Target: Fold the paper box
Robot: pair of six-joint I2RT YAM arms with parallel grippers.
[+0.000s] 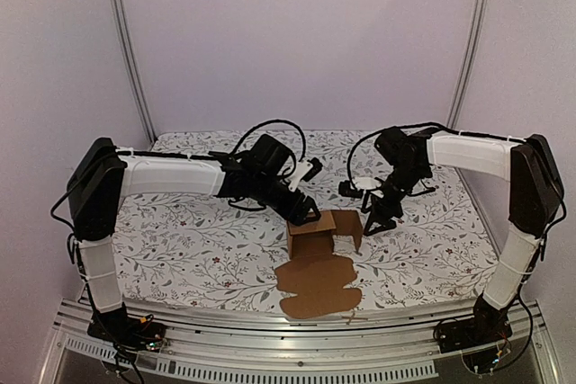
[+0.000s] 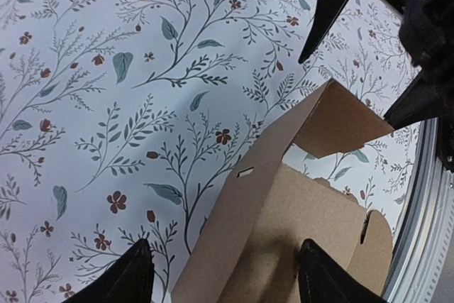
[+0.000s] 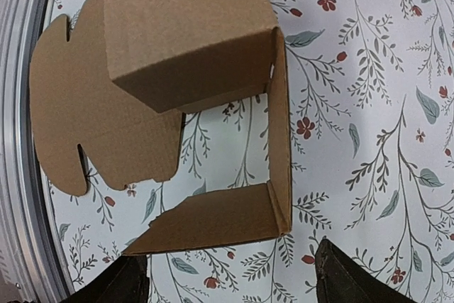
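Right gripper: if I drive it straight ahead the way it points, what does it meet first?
Probably the paper box: its raised side flap sits just ahead, between the open fingers of the right gripper. Depth is hard to judge from the wrist view.

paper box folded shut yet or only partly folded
Partly folded. The paper box has side walls standing upright around an open middle where tablecloth shows, and its notched flap lies flat, spread beside them.

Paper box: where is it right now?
Top view: the paper box sits mid-table near the front edge, partly folded, with the left gripper and right gripper at its far corners.
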